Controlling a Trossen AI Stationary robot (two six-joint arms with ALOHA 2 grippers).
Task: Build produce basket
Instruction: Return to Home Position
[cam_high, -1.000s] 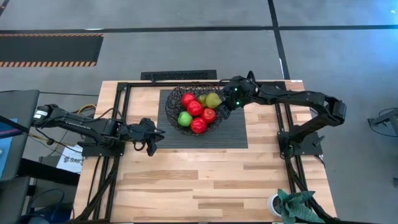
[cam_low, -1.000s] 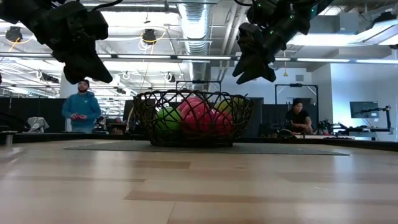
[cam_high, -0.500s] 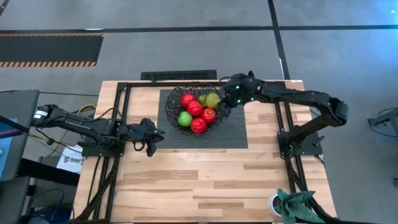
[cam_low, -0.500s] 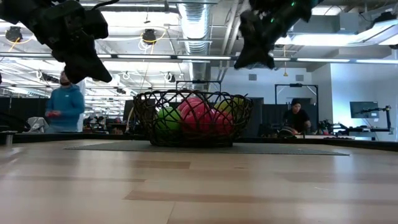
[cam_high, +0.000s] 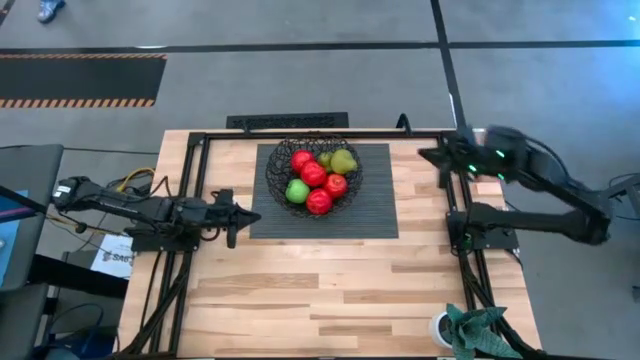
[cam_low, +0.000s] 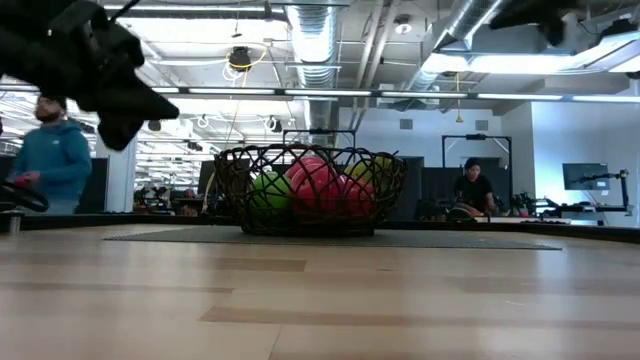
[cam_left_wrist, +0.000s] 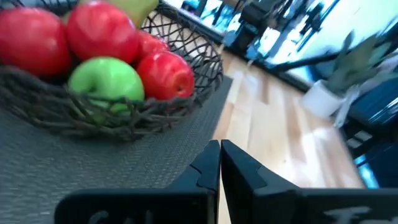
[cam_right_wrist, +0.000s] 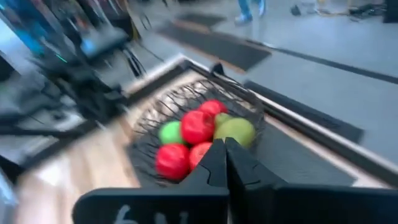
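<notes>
Basket (cam_high: 273, 180), high view: round, so no long axis. It's upright, mouth up, on the far half of the ribbed mat (cam_high: 370, 215), whose long side runs left-right. All seven pieces of produce (cam_high: 313, 174) are inside: four red through the middle and near side, bright green on the left, two yellow-green on the far side. Left gripper (cam_high: 240, 216) is at the mat's left edge, pointing right. Right gripper (cam_high: 432, 156) is over the table (cam_high: 330, 290) at its far right, well apart from the basket. Printed sheet (cam_high: 108, 256) off the left edge, text too small to read.

Low view: basket (cam_low: 232, 190) level on the mat, fruit tops near rim height. A person (cam_low: 55, 160) stands in the room behind, left.

Left wrist view: fingers (cam_left_wrist: 208, 165) pressed together, holding nothing. Basket wall (cam_left_wrist: 124, 121) just ahead.

Right wrist view: fingers (cam_right_wrist: 214, 158) also together, empty. Basket (cam_right_wrist: 245, 102) farther off.
</notes>
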